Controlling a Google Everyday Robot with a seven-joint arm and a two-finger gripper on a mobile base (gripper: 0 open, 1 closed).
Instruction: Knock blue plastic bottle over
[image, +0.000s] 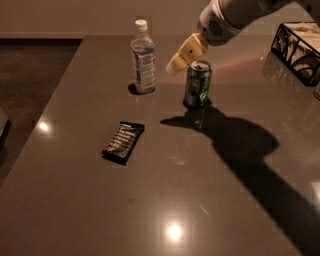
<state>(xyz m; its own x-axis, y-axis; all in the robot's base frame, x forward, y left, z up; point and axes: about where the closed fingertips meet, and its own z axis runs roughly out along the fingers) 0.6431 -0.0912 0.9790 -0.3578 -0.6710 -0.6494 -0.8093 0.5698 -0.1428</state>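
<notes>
1 gripper hangs just above and to the left of the green drink can, in the gap between the can's top and the blue plastic bottle. Its 2 pale yellow fingers slant down toward the left and show no gap, but only because they are seen edge-on; the jaws are wide open. The tip is near the bottle's label but not touching it.

The bottle stands upright to the left of the can and slightly farther back, white cap on, its base on the grey table. The can is also upright, its top open.

Left of the can and nearer the camera lies 1 black snack wrapper, flat and angled. Far right of the can, at the table's edge, sits a dark wire basket. The arm's shadow spreads from the can's base toward the lower right.
</notes>
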